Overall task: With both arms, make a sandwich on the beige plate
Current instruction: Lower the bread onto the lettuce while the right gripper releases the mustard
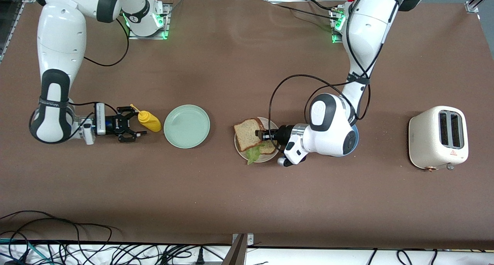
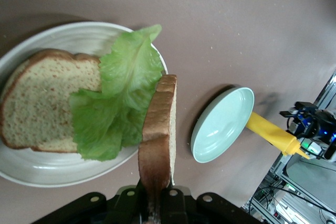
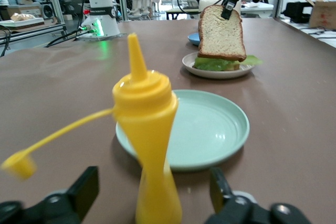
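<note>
On the beige plate (image 1: 270,123) lies a slice of brown bread (image 2: 47,103) with a green lettuce leaf (image 2: 123,103) on it. My left gripper (image 1: 259,134) is shut on the crust edge of a second bread slice (image 1: 247,133), held tilted over the lettuce and plate. From the right wrist view this slice (image 3: 221,32) hangs on edge above the beige plate (image 3: 210,72). My right gripper (image 1: 139,122) stands open at the right arm's end of the table, its fingers (image 3: 84,190) on either side of a yellow squeeze bottle (image 3: 149,129) without touching it.
A mint-green plate (image 1: 186,126) sits between the yellow bottle (image 1: 149,121) and the beige plate. A blue plate (image 1: 357,135) is mostly hidden under the left arm. A cream toaster (image 1: 438,137) stands toward the left arm's end of the table.
</note>
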Tool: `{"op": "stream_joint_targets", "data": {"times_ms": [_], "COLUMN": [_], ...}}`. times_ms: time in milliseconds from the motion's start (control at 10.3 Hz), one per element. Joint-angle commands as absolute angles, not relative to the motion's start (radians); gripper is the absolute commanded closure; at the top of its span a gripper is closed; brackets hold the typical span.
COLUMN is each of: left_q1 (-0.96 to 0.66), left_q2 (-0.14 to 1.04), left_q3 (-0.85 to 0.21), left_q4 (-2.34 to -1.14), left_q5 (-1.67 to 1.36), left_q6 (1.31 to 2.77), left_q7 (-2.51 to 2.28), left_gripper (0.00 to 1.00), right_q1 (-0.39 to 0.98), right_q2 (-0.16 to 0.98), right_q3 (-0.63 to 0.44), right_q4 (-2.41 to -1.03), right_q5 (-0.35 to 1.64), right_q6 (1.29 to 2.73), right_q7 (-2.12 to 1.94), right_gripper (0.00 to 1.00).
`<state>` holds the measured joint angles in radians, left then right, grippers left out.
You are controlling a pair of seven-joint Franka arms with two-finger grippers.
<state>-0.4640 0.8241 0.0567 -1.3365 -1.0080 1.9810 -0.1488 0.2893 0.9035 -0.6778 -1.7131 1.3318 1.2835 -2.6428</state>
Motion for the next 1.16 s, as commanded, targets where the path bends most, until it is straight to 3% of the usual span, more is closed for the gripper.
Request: {"op": "stream_joint_targets", "data": {"times_ms": [0, 290, 387, 483, 580, 677, 1063], "left_q1": [-0.474, -0.463, -0.453, -0.433, -0.419, -0.404, -0.391], "left_q2": [0.856, 0.857, 0.864, 0.868, 0.871, 0.876, 0.873], "left_q3": [0.072, 0.080, 0.081, 0.081, 0.081, 0.081, 0.086], "left_q4": [-1.308, -1.319, -1.321, -1.322, -1.322, -1.322, -1.322], "left_q5": [-1.034, -1.031, -1.031, -1.031, -1.032, -1.032, -1.028], "left_q6": [2.000, 2.003, 2.002, 2.002, 2.002, 2.002, 2.002], "left_q7": [-0.130, -0.077, -0.062, -0.010, 0.041, 0.051, 0.049], "left_gripper": [1.00, 0.99, 0.79, 0.48, 0.06, 0.00, 0.00], "right_q1": [0.213, 0.196, 0.201, 0.202, 0.204, 0.213, 0.224], "right_q2": [0.896, 0.871, 0.859, 0.839, 0.825, 0.821, 0.770], "right_q3": [-0.683, -0.715, -0.725, -0.729, -0.726, -0.730, -0.750], "right_q4": [-1.602, -1.497, -1.482, -1.464, -1.428, -1.393, -1.241], "right_q5": [1.203, 1.067, 1.052, 1.037, 1.019, 1.006, 0.908], "right_q6": [1.256, 1.232, 1.232, 1.232, 1.227, 1.204, 1.124], "right_q7": [-2.539, -2.303, -2.211, -2.092, -1.974, -1.885, -1.532], "right_gripper": [0.00, 0.00, 0.00, 0.00, 0.00, 0.00, 0.00]}}
